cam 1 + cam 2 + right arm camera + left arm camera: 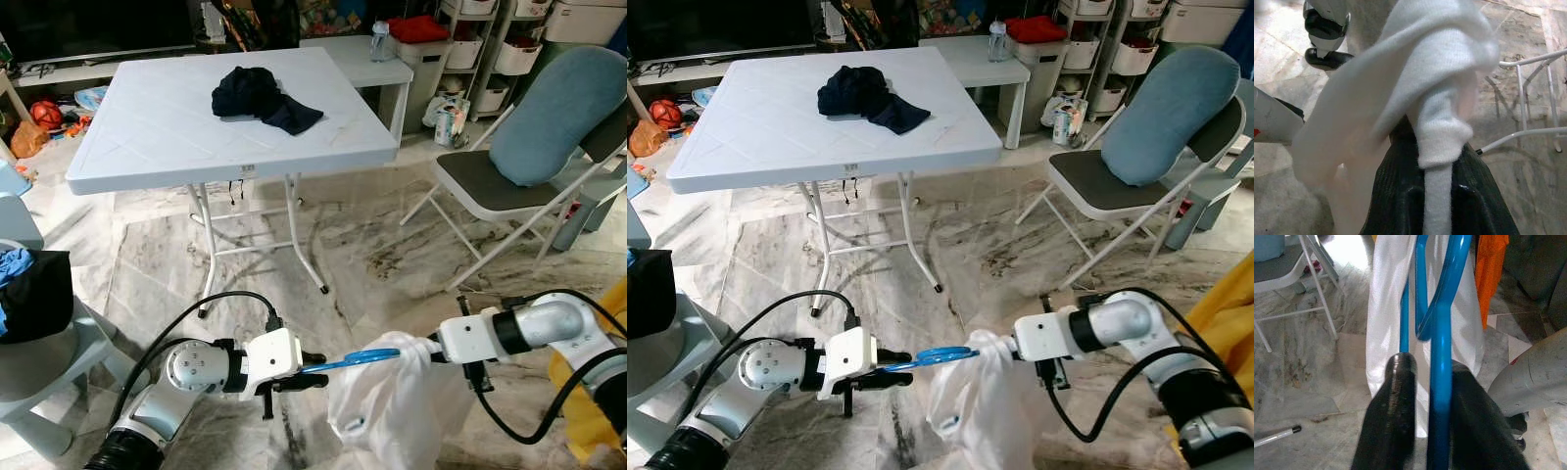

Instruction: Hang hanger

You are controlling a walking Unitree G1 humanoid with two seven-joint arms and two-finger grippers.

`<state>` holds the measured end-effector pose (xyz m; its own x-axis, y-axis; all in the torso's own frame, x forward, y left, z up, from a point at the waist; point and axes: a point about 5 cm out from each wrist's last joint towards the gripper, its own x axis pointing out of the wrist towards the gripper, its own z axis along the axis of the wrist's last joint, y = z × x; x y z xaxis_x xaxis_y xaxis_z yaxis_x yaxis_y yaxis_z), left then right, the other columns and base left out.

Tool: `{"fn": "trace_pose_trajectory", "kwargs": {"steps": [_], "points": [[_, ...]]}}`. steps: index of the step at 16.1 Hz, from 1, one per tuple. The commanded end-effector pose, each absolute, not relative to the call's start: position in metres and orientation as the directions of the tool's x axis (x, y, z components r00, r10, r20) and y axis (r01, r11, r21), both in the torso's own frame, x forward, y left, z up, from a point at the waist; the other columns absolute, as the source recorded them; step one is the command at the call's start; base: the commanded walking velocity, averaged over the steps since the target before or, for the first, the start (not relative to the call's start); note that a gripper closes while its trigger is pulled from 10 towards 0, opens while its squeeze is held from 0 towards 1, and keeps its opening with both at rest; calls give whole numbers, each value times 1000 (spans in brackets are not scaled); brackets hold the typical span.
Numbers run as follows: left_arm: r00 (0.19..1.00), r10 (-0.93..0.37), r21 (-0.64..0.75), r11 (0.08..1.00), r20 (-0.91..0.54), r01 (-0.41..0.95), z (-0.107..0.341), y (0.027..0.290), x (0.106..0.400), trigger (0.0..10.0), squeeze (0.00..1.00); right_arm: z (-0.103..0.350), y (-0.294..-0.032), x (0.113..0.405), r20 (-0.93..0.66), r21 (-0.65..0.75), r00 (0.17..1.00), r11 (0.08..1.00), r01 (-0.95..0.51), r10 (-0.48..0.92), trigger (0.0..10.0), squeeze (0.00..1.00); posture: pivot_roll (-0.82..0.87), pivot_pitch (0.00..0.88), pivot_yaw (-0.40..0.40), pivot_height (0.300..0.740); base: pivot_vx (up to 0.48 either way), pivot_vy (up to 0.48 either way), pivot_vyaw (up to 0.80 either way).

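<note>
Grippers low in frame: left gripper (312,372) clamps the blue hanger (358,360), right gripper (428,347) pinches the white garment (387,406) draped over it, probably threading cloth onto hanger.

The room is evenly and brightly lit, with soft daylight and no hard shadows. The white table (225,117) top is pale and slightly washed out, and it throws only a faint shadow on the marble floor (372,255) beneath it. The floor has a mild sheen. Both head views are sharp across the middle, with straight lines bowing a little toward the edges. In the left wrist view the black fingers (1393,421) close to the lens are soft and out of focus. In the right wrist view the white cloth (1420,83) is blurred and overexposed.
</note>
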<state>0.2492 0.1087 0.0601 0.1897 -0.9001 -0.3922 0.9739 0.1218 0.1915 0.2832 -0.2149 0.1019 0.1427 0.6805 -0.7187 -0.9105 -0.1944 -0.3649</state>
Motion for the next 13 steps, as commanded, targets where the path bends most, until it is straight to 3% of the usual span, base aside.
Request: {"fn": "trace_pose_trajectory", "kwargs": {"steps": [1, 11, 13], "points": [[177, -901, 185, 110, -397, 977, 62, 108, 252, 0, 0, 112, -211, 290, -709, -396, 158, -203, -895, 687, 10000, 0, -111, 0, 3, 740, 0, 0, 0], [146, -890, 127, 100, -432, 987, 57, 112, 250, 0, 0, 113, -207, 296, -683, -429, 194, -172, -887, 704, 10000, 0, -112, 0, -4, 740, 0, 0, 0], [163, -885, 138, 113, -436, 984, 56, 113, 252, 0, 0, 115, -204, 300, -648, -477, 246, -133, -869, 721, 10000, 0, -112, 0, -7, 740, 0, 0, 0]]}}
